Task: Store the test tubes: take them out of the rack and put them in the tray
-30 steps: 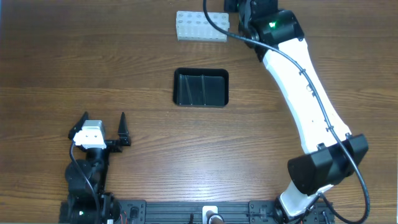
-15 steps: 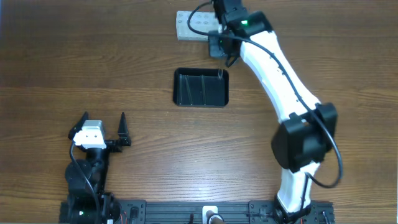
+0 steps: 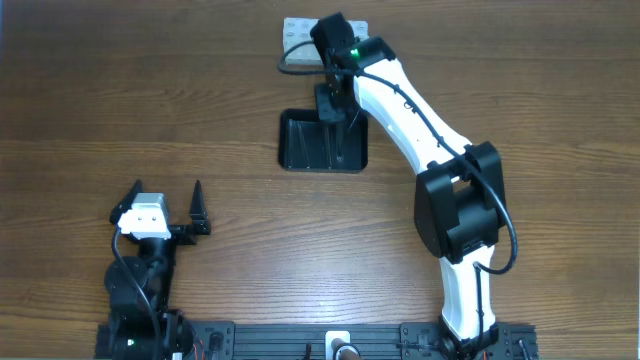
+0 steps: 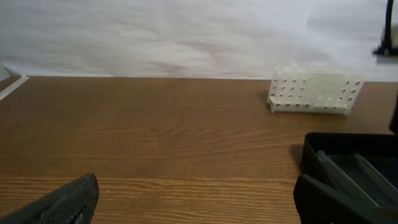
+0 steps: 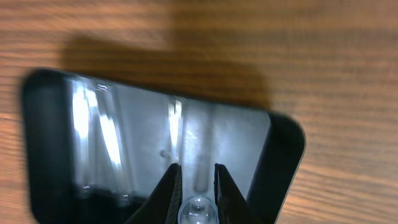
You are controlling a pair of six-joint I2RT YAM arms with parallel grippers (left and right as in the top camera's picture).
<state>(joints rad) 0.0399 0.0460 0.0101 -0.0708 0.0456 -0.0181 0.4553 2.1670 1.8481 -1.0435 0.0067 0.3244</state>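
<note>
The white test tube rack [image 3: 297, 28] stands at the far edge of the table, partly hidden by my right arm. In front of it lies the black tray [image 3: 292, 152], with clear tubes [image 5: 102, 134] lying in its left part. My right gripper [image 3: 333, 108] hangs over the tray's right half, shut on a clear test tube [image 5: 198, 208] held upright between its fingers [image 5: 172, 183]. My left gripper [image 3: 166, 204] rests open near the table's front left, far from the rack [image 4: 314, 91] and the tray [image 4: 348, 163], with nothing in it.
Bare wooden table lies all around the tray and the rack. A white wall [image 4: 155, 37] rises behind the table's far edge. The right arm's white link [image 3: 410, 110] stretches across the area right of the tray.
My right arm has swung from beside the rack's right end, leftward and toward the front, and now holds a tube over the tray. The left arm has not moved.
</note>
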